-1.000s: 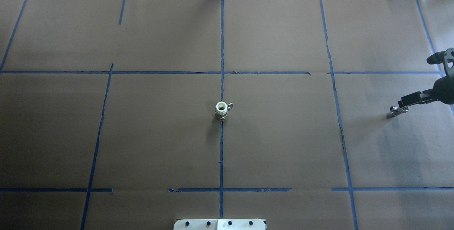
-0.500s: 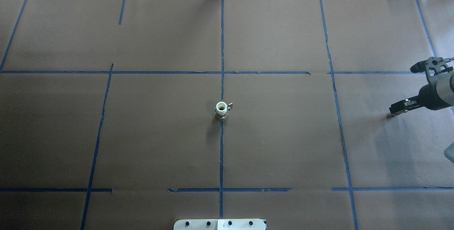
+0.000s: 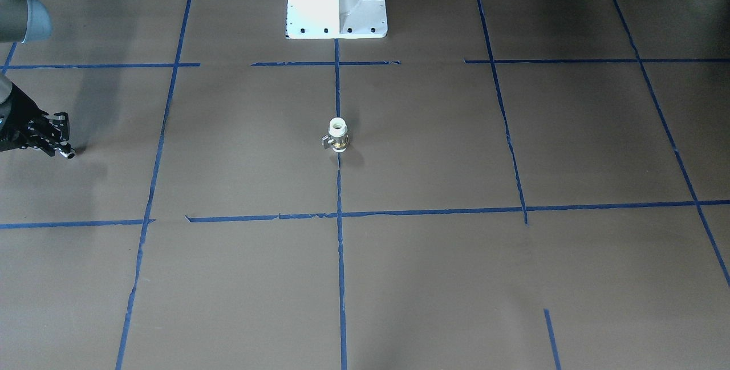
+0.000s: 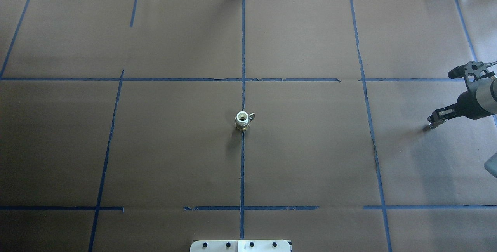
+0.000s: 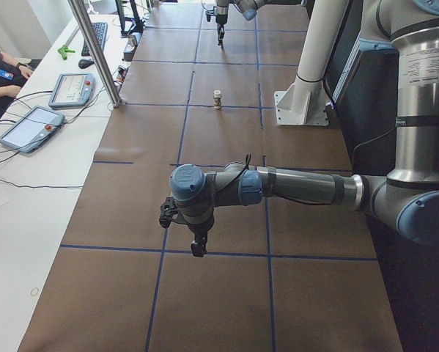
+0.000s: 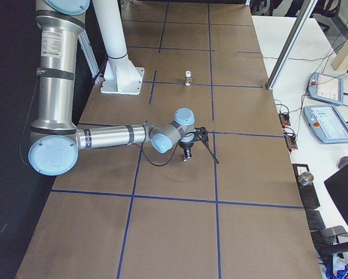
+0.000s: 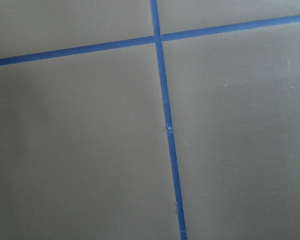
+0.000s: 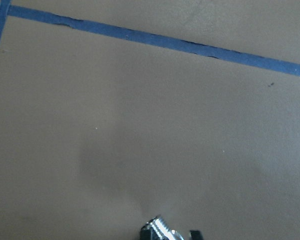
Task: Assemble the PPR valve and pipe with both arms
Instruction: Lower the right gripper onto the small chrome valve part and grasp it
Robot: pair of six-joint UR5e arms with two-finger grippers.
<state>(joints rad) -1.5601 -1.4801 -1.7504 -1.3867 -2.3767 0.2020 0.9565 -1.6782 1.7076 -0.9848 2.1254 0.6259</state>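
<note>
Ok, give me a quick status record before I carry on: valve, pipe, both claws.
PPR valve: upright on the centre tape line, untouched
pipe: at the right claw's tips
right claw: down at the pipe; grip not confirmable
left claw: far from both parts; open or shut unclear
assembly: not started

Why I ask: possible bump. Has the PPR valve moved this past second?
No. The PPR valve stands on the same spot of the central blue tape line as before.

overhead: high, looking down | front: facing back, steep | sides: along table (image 5: 226,132) | wrists: close-up | overhead+front share PPR valve (image 4: 242,120)
</note>
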